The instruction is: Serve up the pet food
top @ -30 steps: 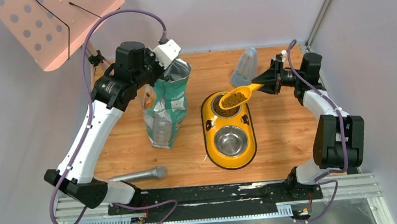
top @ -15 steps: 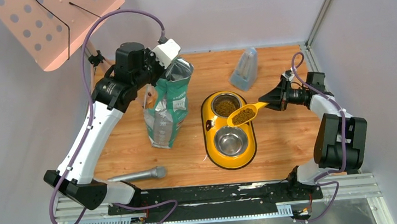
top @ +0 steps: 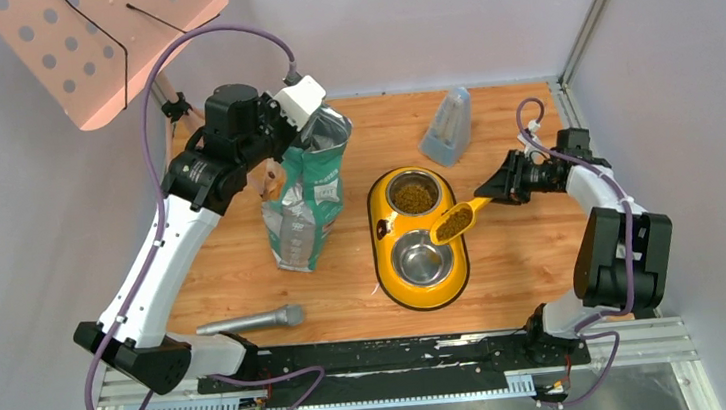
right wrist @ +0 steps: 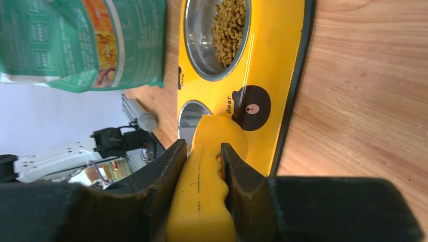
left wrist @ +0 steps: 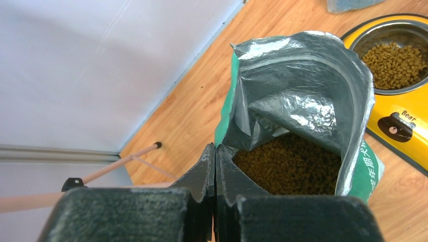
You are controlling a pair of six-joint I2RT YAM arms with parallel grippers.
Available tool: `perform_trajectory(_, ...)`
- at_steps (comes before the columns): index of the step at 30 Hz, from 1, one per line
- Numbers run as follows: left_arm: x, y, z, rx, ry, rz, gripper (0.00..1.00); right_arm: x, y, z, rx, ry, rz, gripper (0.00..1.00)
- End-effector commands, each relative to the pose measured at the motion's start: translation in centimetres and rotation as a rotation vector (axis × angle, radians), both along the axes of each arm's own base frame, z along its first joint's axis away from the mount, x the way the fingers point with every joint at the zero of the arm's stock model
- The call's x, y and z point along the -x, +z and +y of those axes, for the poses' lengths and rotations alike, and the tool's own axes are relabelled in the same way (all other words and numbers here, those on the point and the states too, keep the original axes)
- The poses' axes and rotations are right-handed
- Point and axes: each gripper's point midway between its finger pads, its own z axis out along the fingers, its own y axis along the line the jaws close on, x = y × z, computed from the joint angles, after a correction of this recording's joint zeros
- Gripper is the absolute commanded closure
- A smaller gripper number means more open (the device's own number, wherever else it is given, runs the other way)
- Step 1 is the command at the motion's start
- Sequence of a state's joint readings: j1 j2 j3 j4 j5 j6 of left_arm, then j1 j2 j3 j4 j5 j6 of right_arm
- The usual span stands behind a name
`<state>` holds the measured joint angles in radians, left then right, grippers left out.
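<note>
Pet food lies in the feeder's far bowl (top: 415,197), fills the yellow scoop (top: 453,223) and sits in the open bag (left wrist: 292,166). The yellow double-bowl feeder (top: 391,278) stands mid-table; its near steel bowl (top: 422,257) holds no pet food. My right gripper (top: 500,192) is shut on the scoop's handle (right wrist: 202,191) and holds the loaded scoop over the near bowl's far right rim. My left gripper (left wrist: 215,151) is shut on the left top edge of the green-and-silver bag (top: 304,206), which stands upright and open.
A grey microphone-like cylinder (top: 250,321) lies near the front left. A translucent blue-grey container (top: 449,123) stands at the back behind the feeder. A pink perforated board (top: 102,39) hangs over the back left corner. Walls close in on the left, back and right.
My right gripper has carried the loaded scoop from over the far bowl toward me, to the near bowl's rim. The left arm has shifted slightly, still holding the bag.
</note>
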<state>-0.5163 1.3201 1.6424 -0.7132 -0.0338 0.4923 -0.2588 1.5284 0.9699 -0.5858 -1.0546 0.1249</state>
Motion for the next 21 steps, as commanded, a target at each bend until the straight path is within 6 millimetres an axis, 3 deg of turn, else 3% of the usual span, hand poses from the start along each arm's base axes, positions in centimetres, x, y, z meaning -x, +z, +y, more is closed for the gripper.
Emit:
perform_trajectory(1,0.4,8.1,-0.9,0.150,-0.054,-0.246,1.00,0.1,0.7,0.9,0.139,0.075,-0.112,1.00)
perform_trajectory(11,0.5,8.3,-0.8,0.146,-0.057,-0.255,1.00,0.7,2.0,2.4,0.288,0.124,-0.216,1.00)
perform_trajectory(21,0.5,8.2,-0.9,0.151,-0.059,-0.250,1.00,1.6,3.0,3.8,0.291,0.178,-0.251,1.00)
